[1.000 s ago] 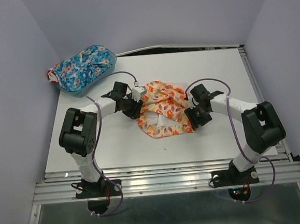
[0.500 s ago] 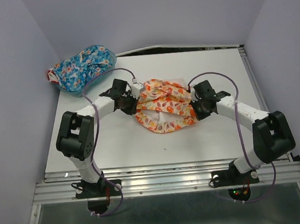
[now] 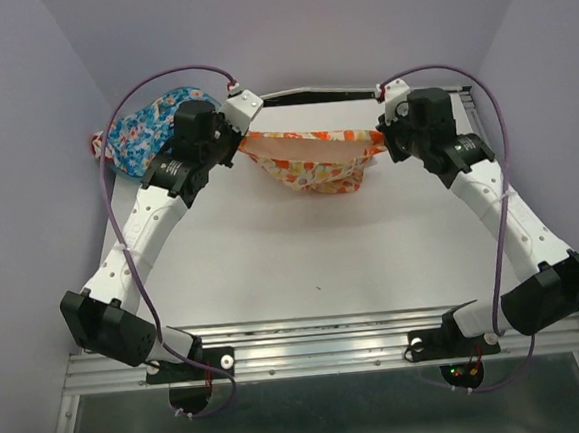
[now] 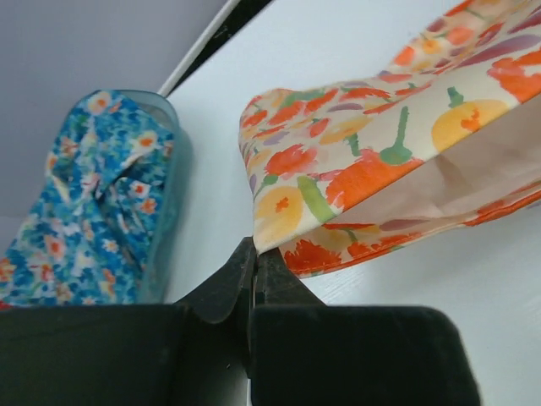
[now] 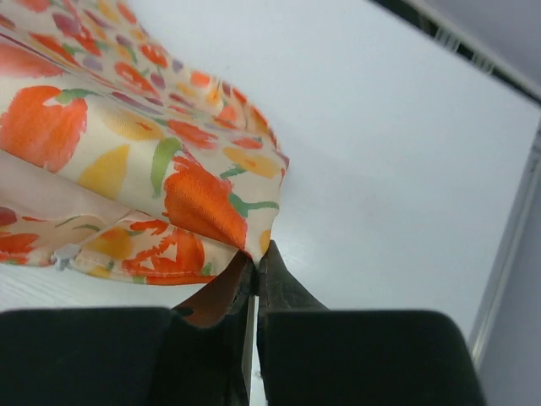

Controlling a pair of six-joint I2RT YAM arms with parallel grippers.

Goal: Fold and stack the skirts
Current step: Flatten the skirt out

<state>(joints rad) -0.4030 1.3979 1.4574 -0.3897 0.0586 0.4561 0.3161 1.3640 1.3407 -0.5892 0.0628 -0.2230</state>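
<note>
The cream-yellow skirt with orange-red flowers hangs stretched between both grippers, lifted over the far part of the table. My left gripper is shut on its left corner; in the left wrist view the gripper pinches the cream-yellow skirt at the fingertips. My right gripper is shut on the right corner, and in the right wrist view the gripper clamps the skirt's hem. The blue floral skirt lies bunched in the basket at the far left, also in the left wrist view.
The translucent blue basket stands at the table's far left corner, close to the left arm. The white table ends in a metal rail at the front. Purple walls close in on both sides.
Both grippers shut on the cream-yellow skirt's corners, then rose and moved toward the far side, pulling the skirt taut off the table. Both arms are now stretched out.
</note>
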